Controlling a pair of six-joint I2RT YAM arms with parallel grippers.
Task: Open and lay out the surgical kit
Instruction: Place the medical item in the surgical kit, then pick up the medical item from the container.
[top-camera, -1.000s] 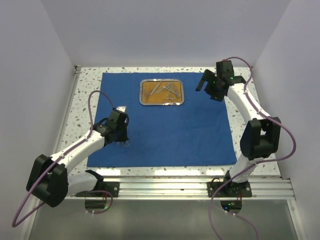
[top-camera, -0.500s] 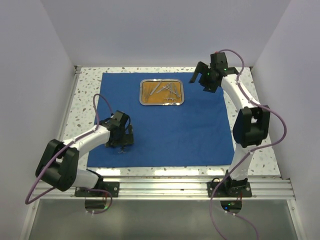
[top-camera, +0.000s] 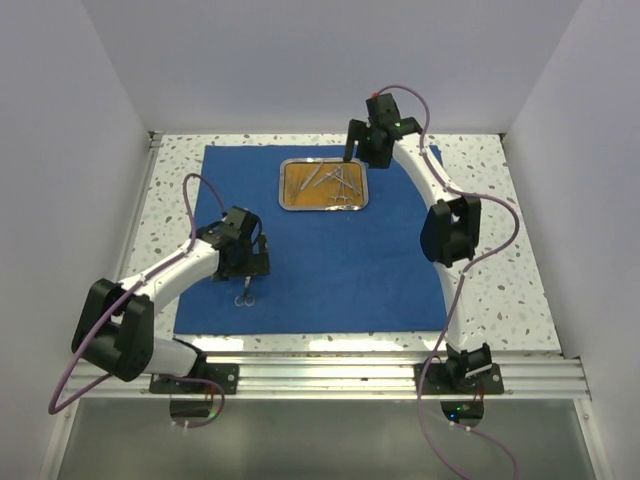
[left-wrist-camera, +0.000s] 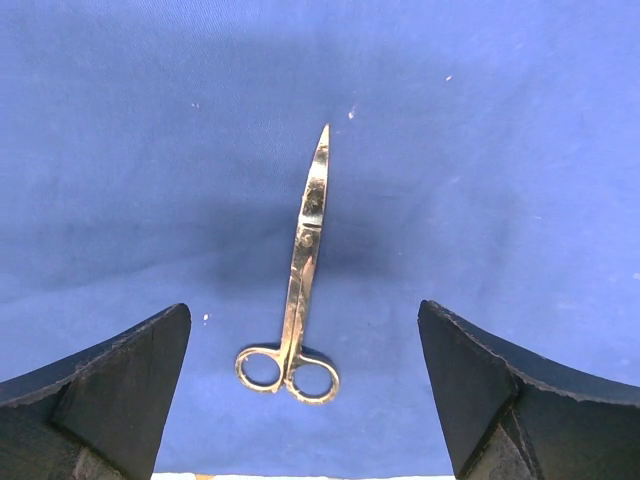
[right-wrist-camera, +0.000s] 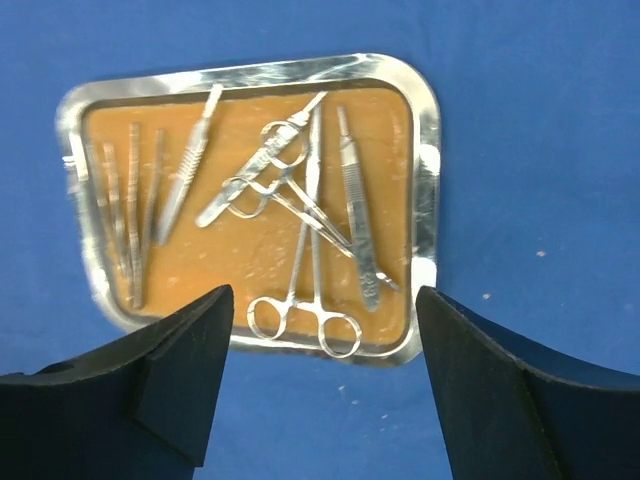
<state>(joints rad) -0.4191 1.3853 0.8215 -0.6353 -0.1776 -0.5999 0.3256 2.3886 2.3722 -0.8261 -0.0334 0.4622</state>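
The big blue cloth (top-camera: 340, 260) lies flat and spread out on the table. The steel tray (top-camera: 324, 160) sits on the far middle part of the cloth. One pair of scissors (left-wrist-camera: 300, 270) lies out on the cloth at the near left, well apart from the tray. Its rings are on the near side and its tip points far. The left gripper (top-camera: 250, 270) hangs right over the scissors with its two fingers wide apart, holding nothing. The right gripper (top-camera: 355, 148) hangs over the tray, close to its far right corner. Its fingers are apart too, and nothing is between them. In the tray there are more silver tools: tweezers (right-wrist-camera: 130, 220) on one side and ring-handled forceps (right-wrist-camera: 310, 260) in the middle, lying across another ring-handled tool. The next job is most likely to lift one more tool out of the tray. The right arm is much nearer to the tray than the left arm. In the right wrist view the forceps lie straight below, between the two fingers. Their long side points away from the gripper, so the fingers could close across the thin part.
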